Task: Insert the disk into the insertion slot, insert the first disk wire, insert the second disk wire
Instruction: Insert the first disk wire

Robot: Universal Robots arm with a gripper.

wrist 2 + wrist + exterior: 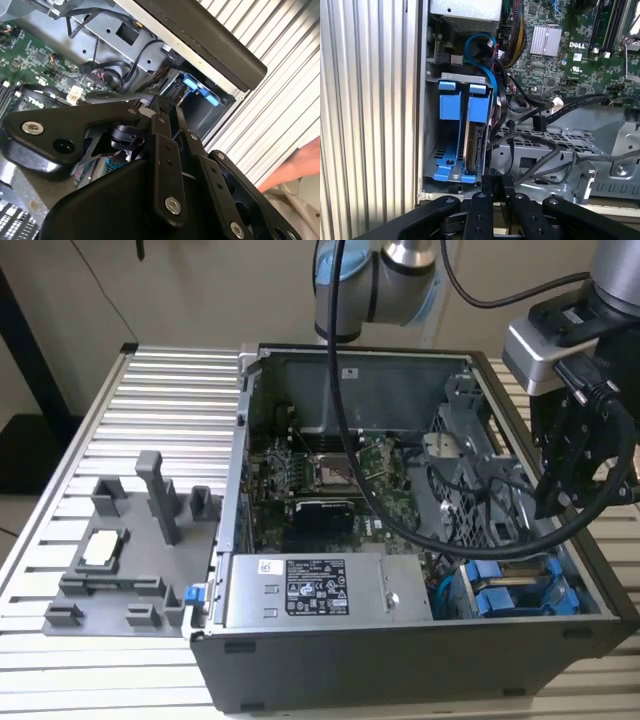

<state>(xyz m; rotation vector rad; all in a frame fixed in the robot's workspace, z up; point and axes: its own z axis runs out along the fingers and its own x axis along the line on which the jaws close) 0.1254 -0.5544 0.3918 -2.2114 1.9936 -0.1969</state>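
Two blue-framed carriers stand side by side in the grey drive cage, the insertion slot (pixel 431 131), at the open case's near corner (pixel 512 588). The disk (pixel 477 146) sits in the bay nearer the motherboard, and nothing is plugged into its connector edge. Loose black wires (pixel 538 123) lie on the metal beside it, and a blue cable (pixel 481 41) loops above the cage. My gripper (pixel 556 502) hangs over the case's wall at the exterior view's right, above the cage. In both wrist views its fingers (pixel 489 184) meet, holding nothing. Beyond the gripper (pixel 156 106) shows a blue carrier handle (pixel 201 90).
The case lies open on a slatted table (pixel 160 390), with a motherboard (pixel 340 480) and a labelled power supply (pixel 315 590) inside. A grey fixture (pixel 120 560) with parts sits at the exterior view's left. A person's hand (pixel 300 165) rests beyond the case wall.
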